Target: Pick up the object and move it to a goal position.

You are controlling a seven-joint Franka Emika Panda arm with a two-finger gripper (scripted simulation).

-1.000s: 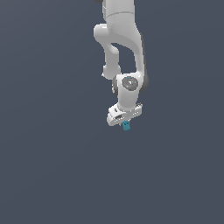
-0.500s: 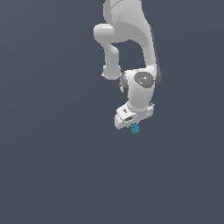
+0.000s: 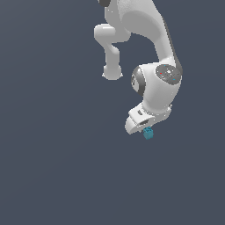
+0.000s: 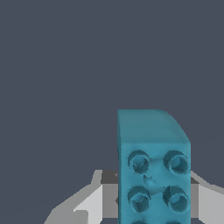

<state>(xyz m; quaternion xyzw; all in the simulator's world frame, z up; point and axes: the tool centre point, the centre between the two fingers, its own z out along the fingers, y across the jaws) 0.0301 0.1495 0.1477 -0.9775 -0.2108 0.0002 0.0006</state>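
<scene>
Beneath the white arm's wrist, the jaws are closed on the teal block, which hangs clear of any surface. Pickup appears complete; carrying it to the goal, unmarked here, remains.

- A plain slate-grey backdrop fills the exterior view from edge to edge, smooth and unmarked.
- The same flat grey ground takes up most of the wrist view; whether it is a tabletop or floor cannot be told.
</scene>
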